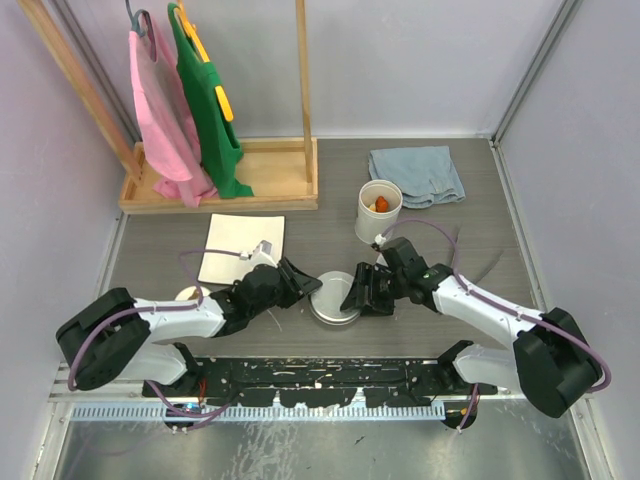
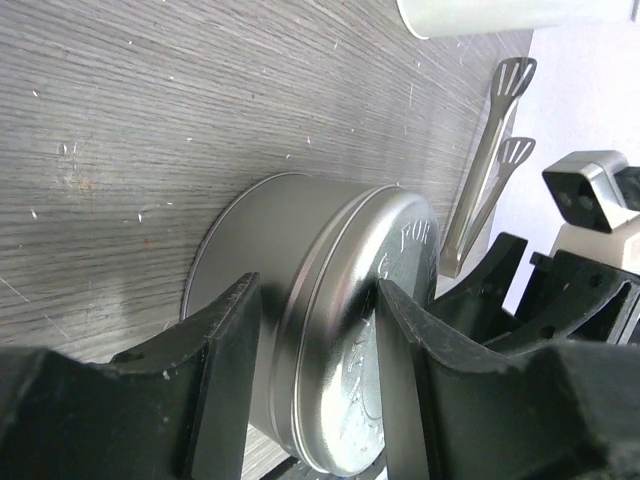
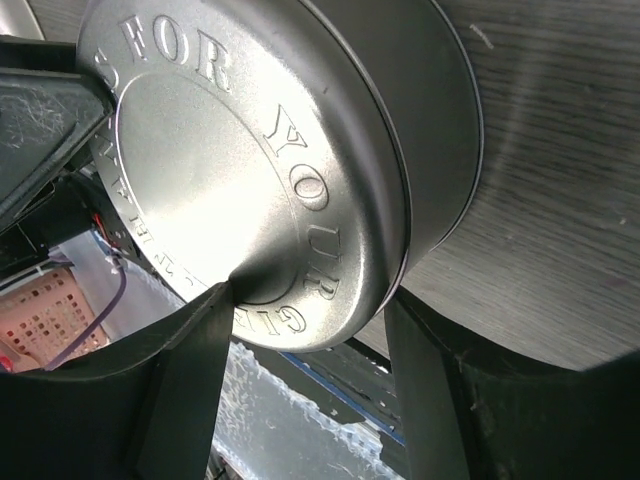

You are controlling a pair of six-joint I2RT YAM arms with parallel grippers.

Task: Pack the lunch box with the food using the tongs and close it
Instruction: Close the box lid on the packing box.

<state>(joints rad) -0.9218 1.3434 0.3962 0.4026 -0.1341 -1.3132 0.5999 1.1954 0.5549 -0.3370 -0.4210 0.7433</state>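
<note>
The lunch box's steel tin [image 1: 335,300], lid on, sits on the table between my two arms. My left gripper [image 1: 305,285] straddles its left edge; in the left wrist view one finger [image 2: 225,350] lies against the tin's wall [image 2: 290,230] and the other rests on the lid face. My right gripper [image 1: 357,293] clamps the opposite edge, one fingertip [image 3: 205,320] on the embossed lid [image 3: 230,150], the other at the rim. The white tub [image 1: 379,212] stands open behind, with orange food [image 1: 381,204] inside. The tongs [image 2: 488,175] lie on the table beyond the tin.
The tub's white lid [image 1: 190,294] lies by my left arm. A white square plate [image 1: 242,248] sits behind it. A blue cloth [image 1: 416,175] lies at the back right, and a wooden rack [image 1: 270,185] with pink and green garments stands at the back left.
</note>
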